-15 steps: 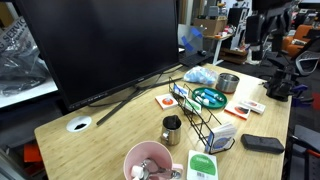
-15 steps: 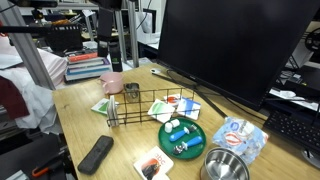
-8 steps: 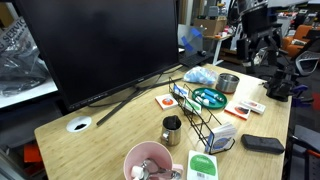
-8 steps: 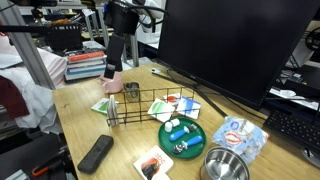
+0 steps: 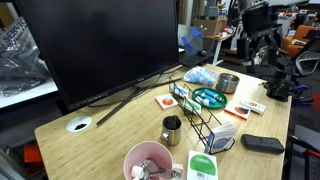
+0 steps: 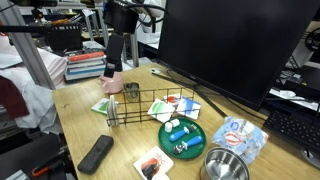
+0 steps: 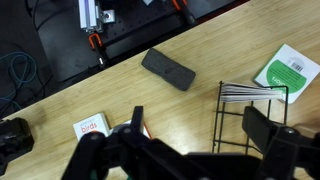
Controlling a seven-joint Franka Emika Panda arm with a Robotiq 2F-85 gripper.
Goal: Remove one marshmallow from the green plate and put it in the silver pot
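The green plate (image 5: pixel 209 97) (image 6: pixel 182 135) lies on the wooden table beside a wire rack, with pale marshmallows (image 6: pixel 176 129) on it. Just past it stands the silver pot (image 5: pixel 228 83) (image 6: pixel 224 166), shiny, short and wide. My gripper (image 5: pixel 256 38) (image 6: pixel 122 24) hangs high above the table, well away from both. In the wrist view my gripper (image 7: pixel 200 132) is open and empty, its dark fingers (image 7: pixel 137 124) spread over the rack's end and the bare wood. Only slivers of the plate, and nothing of the pot, show in the wrist view.
A black wire rack (image 5: pixel 200 115) (image 7: pixel 250 120) stands by the plate. A black case (image 5: pixel 262 143) (image 7: pixel 168 69), a steel jug (image 5: pixel 172 129), a pink bowl (image 5: pixel 148 160), several cards (image 7: pixel 290 70) and a blue packet (image 6: pixel 240 135) lie about. A large monitor (image 5: pixel 100 45) fills the back.
Between one second and half a second ago my arm shifted a little in both exterior views, above the table. Since then nothing has moved, and the jaws stayed open.
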